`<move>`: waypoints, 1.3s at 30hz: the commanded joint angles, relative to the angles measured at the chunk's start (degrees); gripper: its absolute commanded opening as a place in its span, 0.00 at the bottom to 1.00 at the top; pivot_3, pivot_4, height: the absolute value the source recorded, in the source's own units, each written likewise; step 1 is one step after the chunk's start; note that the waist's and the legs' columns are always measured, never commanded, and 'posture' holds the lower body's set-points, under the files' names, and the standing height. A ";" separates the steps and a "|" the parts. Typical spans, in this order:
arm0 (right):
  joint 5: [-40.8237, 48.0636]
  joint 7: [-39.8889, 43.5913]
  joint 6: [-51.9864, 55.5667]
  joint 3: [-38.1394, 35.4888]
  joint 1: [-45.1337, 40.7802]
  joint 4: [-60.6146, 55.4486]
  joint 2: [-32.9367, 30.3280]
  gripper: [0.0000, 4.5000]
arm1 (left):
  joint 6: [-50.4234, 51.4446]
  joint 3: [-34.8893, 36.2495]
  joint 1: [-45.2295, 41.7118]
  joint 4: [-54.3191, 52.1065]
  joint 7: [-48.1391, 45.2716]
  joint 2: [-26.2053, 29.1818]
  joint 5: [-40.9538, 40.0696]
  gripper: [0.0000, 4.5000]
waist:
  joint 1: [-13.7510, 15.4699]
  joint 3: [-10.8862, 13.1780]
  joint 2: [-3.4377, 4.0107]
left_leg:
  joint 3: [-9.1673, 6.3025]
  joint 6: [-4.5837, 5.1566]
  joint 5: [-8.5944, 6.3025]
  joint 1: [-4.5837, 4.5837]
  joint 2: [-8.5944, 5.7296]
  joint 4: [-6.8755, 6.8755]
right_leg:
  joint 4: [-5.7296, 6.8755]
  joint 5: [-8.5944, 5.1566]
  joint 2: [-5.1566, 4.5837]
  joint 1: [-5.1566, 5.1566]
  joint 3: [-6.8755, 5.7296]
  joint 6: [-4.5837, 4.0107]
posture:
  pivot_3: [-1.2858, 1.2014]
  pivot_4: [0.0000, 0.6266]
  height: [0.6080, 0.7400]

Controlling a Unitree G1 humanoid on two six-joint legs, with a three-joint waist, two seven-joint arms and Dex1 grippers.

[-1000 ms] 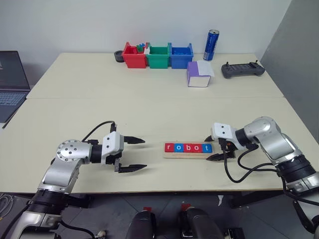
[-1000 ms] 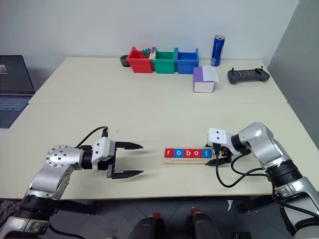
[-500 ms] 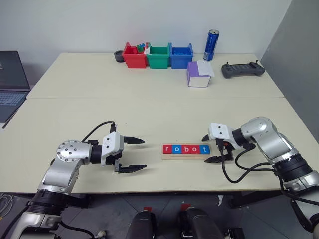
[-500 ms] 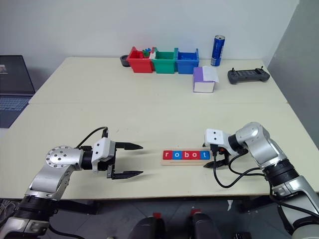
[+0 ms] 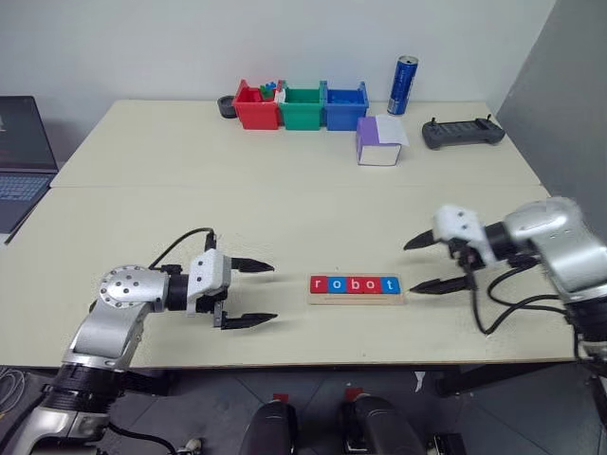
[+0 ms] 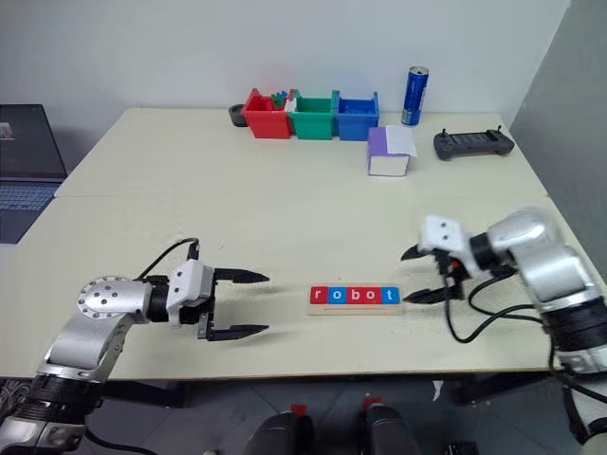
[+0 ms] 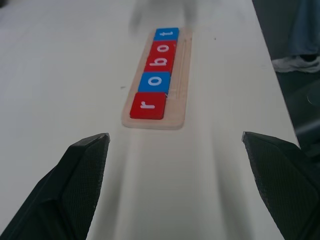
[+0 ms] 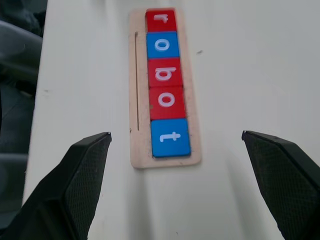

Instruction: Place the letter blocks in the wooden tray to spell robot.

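Near the front edge of the pale, matte worktop (image 5: pixel 285 204), the wooden tray (image 5: pixel 357 298) is lying flat: a long, narrow slab of light wood with rounded corners and a thin groove running lengthwise beside the tiles. Five letter blocks (image 5: pixel 355 283) are sitting on it in a touching row, flat smooth squares with white lowercase letters, reading r, o, b, o, t: red, blue, red, red, blue.

Left gripper (image 5: pixel 252 293) is hovering to the tray's left, apart from it, pointing toward the r end; its two black, tapered, finely textured fingers (image 7: pixel 75 185) are standing spread wide, grasping nothing. Right gripper (image 5: pixel 438 263) is hanging off the t end, raised above the worktop and clear of the tray, its fingers (image 8: pixel 80 185) likewise released and empty. Both wrists are showing brushed-metal housings with white plastic blocks and looping black cables.

Along the far edge, three glossy plastic bins are standing side by side: red bin (image 5: pixel 254 106), green bin (image 5: pixel 303 108), blue bin (image 5: pixel 344 106), with a small dark round object (image 5: pixel 226 106) just beside the red one. A tall blue can (image 5: pixel 403 85) is standing upright to their right. A purple and white box (image 5: pixel 379 141) is resting in front of it, and a dark grey handheld controller (image 5: pixel 461 134) is lying further right. A laptop (image 5: pixel 21 156) is showing at the far left edge.
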 commanded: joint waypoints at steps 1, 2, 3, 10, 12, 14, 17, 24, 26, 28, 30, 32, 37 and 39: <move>5.78 4.35 -3.11 -8.93 4.59 0.72 -4.94 0.99 | 4.04 6.10 2.81 -4.27 0.17 4.05 -3.95 1.00 | 0.02 0.00 0.00 | -0.01 0.00 0.00 0.00 0.00 -0.02 | -0.02 0.00 0.00 0.00 0.00 0.00 | 0.52 0.24 1.00; 6.51 5.13 -4.68 -10.74 6.02 1.93 -6.20 0.99 | 5.48 7.48 3.59 -5.05 0.50 5.13 -4.76 1.00 | 0.01 0.00 0.00 | 0.01 0.00 0.00 0.02 -0.01 -0.03 | -0.03 0.00 0.00 0.02 0.00 0.00 | 0.52 0.24 1.00; 7.45 6.15 -5.56 -12.35 7.26 3.50 -7.60 0.99 | 6.61 9.08 4.16 -5.61 0.37 6.24 -5.82 1.00 | 0.00 0.00 0.00 | 0.00 0.00 0.00 0.01 0.00 -0.03 | -0.03 0.00 -0.01 0.02 0.00 0.00 | 0.52 0.24 1.00; 13.30 7.80 -8.68 -13.06 11.66 7.06 -12.84 0.99 | 11.20 14.12 5.40 -5.95 -0.82 10.21 -9.17 1.00 | -0.27 0.00 0.02 | 0.06 0.01 0.00 0.16 0.02 -0.05 | 0.01 -0.01 0.00 0.06 0.01 0.01 | 0.52 0.24 1.00; 13.20 7.36 -8.37 -12.08 10.69 7.67 -11.90 0.99 | 11.14 13.44 5.48 -6.08 -0.40 9.72 -8.66 1.00 | -0.27 0.00 0.03 | 0.07 0.01 0.00 0.19 0.02 -0.06 | 0.02 -0.01 0.00 0.08 0.02 0.01 | 0.52 0.24 1.00; 13.37 7.04 -8.45 -11.83 10.08 8.45 -11.43 0.99 | 11.62 13.13 5.44 -6.57 0.43 9.19 -8.66 1.00 | -0.21 0.00 0.03 | 0.07 0.00 0.00 0.17 0.02 -0.06 | 0.02 -0.01 0.00 0.07 0.02 0.01 | 0.52 0.24 1.00; 13.73 7.19 -9.37 -12.03 9.85 9.72 -11.56 0.99 | 13.78 13.12 5.46 -7.43 2.09 8.78 -8.97 1.00 | 0.03 0.00 0.03 | 0.06 0.00 0.00 0.10 0.01 -0.05 | 0.00 -0.01 0.00 0.05 0.02 0.01 | 0.52 0.24 1.00; 13.21 7.60 -10.50 -10.68 6.65 12.72 -11.61 0.99 | 14.13 12.03 5.35 -9.47 3.29 6.91 -9.04 1.00 | 0.05 0.00 0.03 | 0.05 0.00 0.00 0.09 0.00 -0.05 | -0.02 -0.01 -0.01 0.04 0.02 0.01 | 0.52 0.24 1.00; 13.07 7.73 -10.84 -10.17 5.58 13.57 -11.41 0.99 | 13.21 11.46 4.11 -9.42 3.31 5.62 -9.29 1.00 | 0.06 0.00 0.03 | 0.06 0.00 0.00 0.10 0.01 -0.05 | -0.01 -0.01 -0.01 0.04 0.02 0.01 | 0.52 0.24 1.00; 13.05 7.79 -11.26 -9.53 4.73 14.20 -11.33 0.99 | 11.97 11.00 3.00 -9.01 3.14 4.19 -9.13 1.00 | 0.10 0.00 0.03 | 0.05 0.00 0.00 0.10 0.01 -0.04 | -0.01 -0.01 0.00 0.05 0.02 0.01 | 0.52 0.24 1.00; 13.15 7.80 -11.65 -8.95 4.09 14.71 -11.39 0.99 | 11.54 10.66 2.33 -8.43 3.01 3.36 -8.99 1.00 | 0.10 0.00 0.03 | 0.06 0.00 0.00 0.09 0.00 -0.04 | -0.01 -0.01 -0.01 0.05 0.02 0.01 | 0.52 0.24 1.00; 13.26 7.80 -11.98 -8.49 3.45 15.29 -11.54 0.99 | 11.53 10.47 1.96 -8.08 2.81 3.00 -8.93 1.00 | 0.08 0.00 0.03 | 0.06 0.00 0.00 0.08 0.00 -0.04 | -0.01 -0.01 -0.01 0.05 0.02 0.01 | 0.52 0.24 1.00; 13.39 7.80 -13.12 -7.78 2.64 16.60 -11.91 0.99 | 11.64 10.25 1.17 -7.39 2.72 2.75 -8.82 1.00 | 0.06 0.00 0.03 | 0.06 0.00 0.00 0.09 0.00 -0.05 | -0.01 -0.01 0.00 0.05 0.03 0.01 | 0.52 0.24 1.00; 13.38 7.80 -13.48 -7.58 2.42 17.02 -11.89 0.99 | 11.63 10.15 0.96 -7.23 2.88 2.72 -8.53 1.00 | 0.06 0.00 0.03 | 0.06 0.00 0.00 0.09 0.00 -0.04 | -0.01 -0.01 0.00 0.05 0.03 0.01 | 0.52 0.24 1.00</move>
